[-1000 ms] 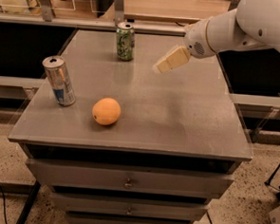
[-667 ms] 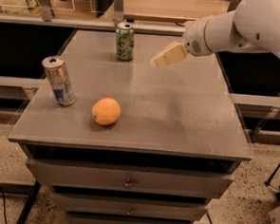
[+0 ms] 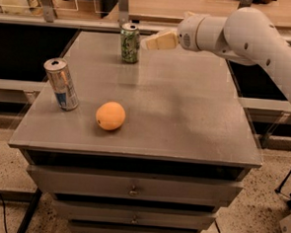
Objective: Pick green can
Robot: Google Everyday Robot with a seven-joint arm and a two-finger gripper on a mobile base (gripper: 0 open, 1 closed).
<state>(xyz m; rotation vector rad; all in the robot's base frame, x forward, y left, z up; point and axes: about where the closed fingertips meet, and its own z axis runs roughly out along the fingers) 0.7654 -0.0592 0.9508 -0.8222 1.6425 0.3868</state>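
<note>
The green can [image 3: 129,43] stands upright near the far edge of the grey cabinet top [image 3: 185,106], left of centre. It is green with white swirls and a silver rim. My gripper [image 3: 149,43] reaches in from the right on a white arm and sits just to the right of the can, at about its upper half. The gripper is close to the can but does not touch it.
A taller silver can with a blue label [image 3: 61,83] stands at the left edge. An orange [image 3: 110,116] lies in front of centre. The cabinet has drawers below [image 3: 133,189]. A wooden counter [image 3: 201,5] runs behind.
The gripper has moved left and slightly up, from the middle right of the top to right beside the green can. The cans and the orange have not moved.
</note>
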